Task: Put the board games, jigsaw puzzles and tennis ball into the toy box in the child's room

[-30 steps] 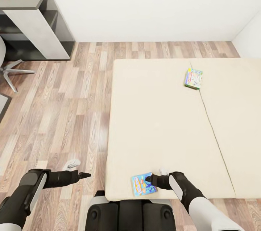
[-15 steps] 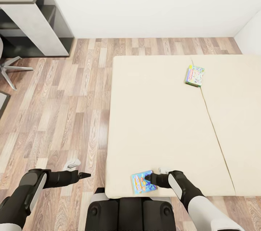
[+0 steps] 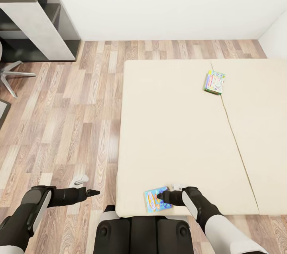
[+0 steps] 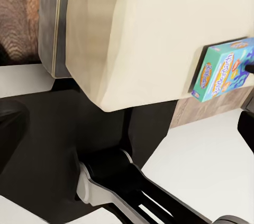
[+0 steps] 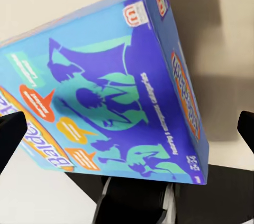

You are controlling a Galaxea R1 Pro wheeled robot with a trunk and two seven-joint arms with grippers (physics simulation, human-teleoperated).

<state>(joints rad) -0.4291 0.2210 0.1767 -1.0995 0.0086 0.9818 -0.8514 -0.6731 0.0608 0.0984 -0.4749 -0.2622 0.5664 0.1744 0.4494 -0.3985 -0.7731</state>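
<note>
Board games (image 3: 157,199) (image 3: 214,81) lie on the beige bed (image 3: 175,134) over wood-plank floor (image 3: 59,126); right tool (image 3: 160,195) spread wide.

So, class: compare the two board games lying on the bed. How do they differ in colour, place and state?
The near board game has a mostly blue cover; the far board game looks paler, green-edged. The near one lies at the bed's front edge beside the right gripper, whose fingers stand either side of it in the right wrist view; the far one lies alone by the mattress seam. Both are small flat boxes lying on the mattress.
</note>
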